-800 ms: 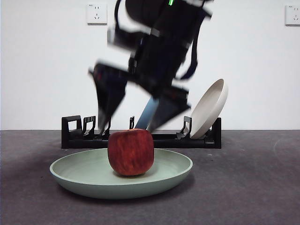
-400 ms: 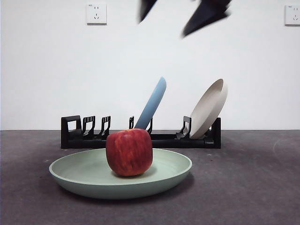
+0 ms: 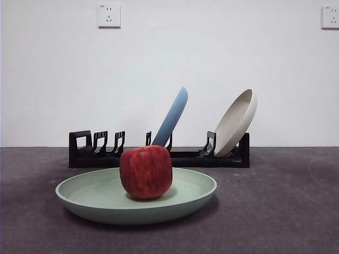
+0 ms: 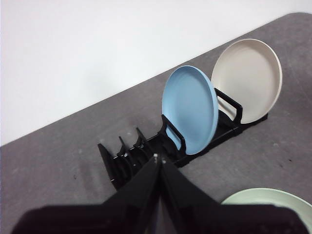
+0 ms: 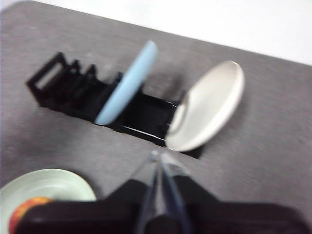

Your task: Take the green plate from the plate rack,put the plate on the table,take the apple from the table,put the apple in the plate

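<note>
The red apple (image 3: pixel 146 172) sits in the green plate (image 3: pixel 95 197), which lies flat on the dark grey table (image 3: pixel 275 211) in front of the black plate rack (image 3: pixel 185 157). No gripper shows in the front view. My left gripper (image 4: pixel 158 159) is shut and empty, high above the rack (image 4: pixel 129 158); a sliver of the green plate (image 4: pixel 273 197) shows. My right gripper (image 5: pixel 158 157) is shut and empty, high above the table; its blurred view shows the rack (image 5: pixel 68 90), the green plate (image 5: pixel 53 185) and part of the apple (image 5: pixel 22 209).
A light blue plate (image 3: pixel 174 114) and a beige plate (image 3: pixel 237 123) stand tilted in the rack. They also show in the left wrist view, blue (image 4: pixel 191 108) and beige (image 4: pixel 249 78). A white wall with two sockets is behind.
The arm that hung over the apple a second ago has risen out of the front view. The apple and green plate stay in place.
</note>
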Motion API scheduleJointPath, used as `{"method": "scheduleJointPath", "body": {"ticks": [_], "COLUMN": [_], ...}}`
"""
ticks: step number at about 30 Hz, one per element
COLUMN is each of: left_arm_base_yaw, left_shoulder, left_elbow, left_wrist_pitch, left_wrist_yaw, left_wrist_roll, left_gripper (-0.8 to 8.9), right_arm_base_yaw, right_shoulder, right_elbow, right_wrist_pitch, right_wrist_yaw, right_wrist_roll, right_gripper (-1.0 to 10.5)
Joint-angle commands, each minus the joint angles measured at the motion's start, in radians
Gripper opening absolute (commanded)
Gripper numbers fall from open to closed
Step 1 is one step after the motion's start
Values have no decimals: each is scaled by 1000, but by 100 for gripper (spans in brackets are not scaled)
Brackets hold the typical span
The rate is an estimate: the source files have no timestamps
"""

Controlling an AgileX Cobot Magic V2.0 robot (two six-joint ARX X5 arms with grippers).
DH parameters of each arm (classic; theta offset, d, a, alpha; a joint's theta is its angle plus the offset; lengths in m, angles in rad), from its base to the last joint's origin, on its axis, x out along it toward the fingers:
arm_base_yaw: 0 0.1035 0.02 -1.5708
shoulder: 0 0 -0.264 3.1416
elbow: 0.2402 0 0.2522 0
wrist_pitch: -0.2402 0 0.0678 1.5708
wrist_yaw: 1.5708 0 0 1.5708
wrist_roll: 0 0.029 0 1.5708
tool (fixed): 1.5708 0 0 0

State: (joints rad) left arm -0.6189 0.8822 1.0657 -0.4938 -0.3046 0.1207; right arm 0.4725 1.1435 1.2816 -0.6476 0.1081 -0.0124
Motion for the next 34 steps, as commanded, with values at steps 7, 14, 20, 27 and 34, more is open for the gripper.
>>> {"method": "scheduleJointPath", "body": {"ticks": [7,14,20,27,34], "left_arm_base_yaw": [269,355,355,355,355], "left_shoulder": [5,-37,-174,-365,-413], "left_elbow": [-17,-156,-371,-549,-556], "left_wrist_pitch": [30,135,261,267,199], "left_wrist_yaw": [238,287,281,281,282], "left_wrist_roll": [-4,-76,-138,-198,-203], "left_gripper": [-10,-10,-10,-9,-1], "right_arm_base_yaw": [-27,-25,-25,0,-1], "right_shoulder": [-24,-135,-289,-514,-560], "right_elbow": [-51,-243,-452,-663,-678], "right_wrist_pitch": [51,203,298,392,367], "right_wrist_yaw": [-2,3,34,112,109], "right_wrist_roll": [27,78,125,172,191], "right_gripper": [-12,-12,-12,-12,-11]}}
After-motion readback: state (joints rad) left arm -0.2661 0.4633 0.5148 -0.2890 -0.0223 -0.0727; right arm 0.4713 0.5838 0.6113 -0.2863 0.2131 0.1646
